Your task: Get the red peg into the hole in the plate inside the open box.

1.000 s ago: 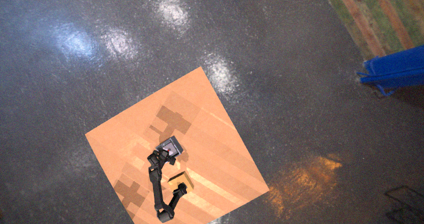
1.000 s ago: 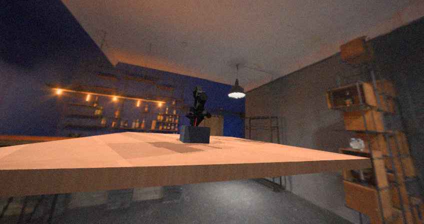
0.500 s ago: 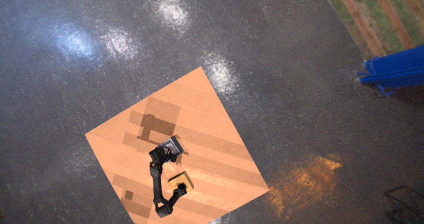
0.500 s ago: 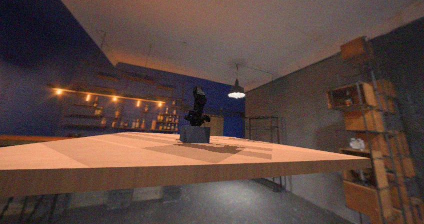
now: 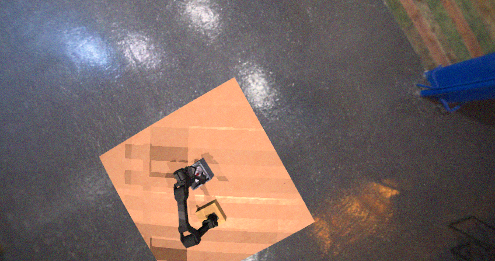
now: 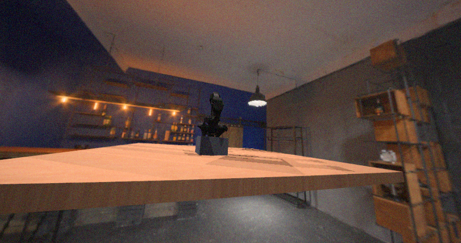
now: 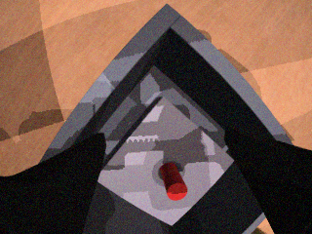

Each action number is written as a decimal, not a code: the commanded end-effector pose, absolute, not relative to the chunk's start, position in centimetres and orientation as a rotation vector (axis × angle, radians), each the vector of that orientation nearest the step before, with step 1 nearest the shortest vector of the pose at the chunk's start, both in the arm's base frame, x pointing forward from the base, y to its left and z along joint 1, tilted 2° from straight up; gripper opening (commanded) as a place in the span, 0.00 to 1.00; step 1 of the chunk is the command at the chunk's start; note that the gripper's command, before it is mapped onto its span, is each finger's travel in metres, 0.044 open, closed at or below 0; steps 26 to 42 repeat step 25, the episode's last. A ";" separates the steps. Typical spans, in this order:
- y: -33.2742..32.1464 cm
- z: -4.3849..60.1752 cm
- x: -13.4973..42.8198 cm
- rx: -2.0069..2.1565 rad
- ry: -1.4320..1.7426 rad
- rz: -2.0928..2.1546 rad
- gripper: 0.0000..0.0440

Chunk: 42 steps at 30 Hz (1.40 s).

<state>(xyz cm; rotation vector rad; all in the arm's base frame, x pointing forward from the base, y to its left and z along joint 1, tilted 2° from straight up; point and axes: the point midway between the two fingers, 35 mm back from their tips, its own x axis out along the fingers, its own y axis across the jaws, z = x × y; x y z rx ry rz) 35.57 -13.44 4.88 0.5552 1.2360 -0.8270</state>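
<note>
Red cylindrical peg (image 5: 198, 174) (image 7: 173, 181) at lower centre of the wrist view, inside the dark-grey open box (image 5: 208, 167) (image 6: 211, 146) (image 7: 210, 55), seemingly propped by the hole in the pale square plate (image 5: 196, 181) (image 7: 141, 177). Black two-fingered tool (image 5: 199, 179) (image 6: 212, 131) (image 7: 167, 136) spread wide on either side, gripping nothing, probably to let go. Full seating impossible to tell.
</note>
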 end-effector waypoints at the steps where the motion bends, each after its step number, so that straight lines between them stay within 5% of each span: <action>1: -14.7 6.0 38.0 0.554 1.143 -0.824 1.00; 42: -17.7 8.3 40.0 0.538 1.028 -0.863 1.00</action>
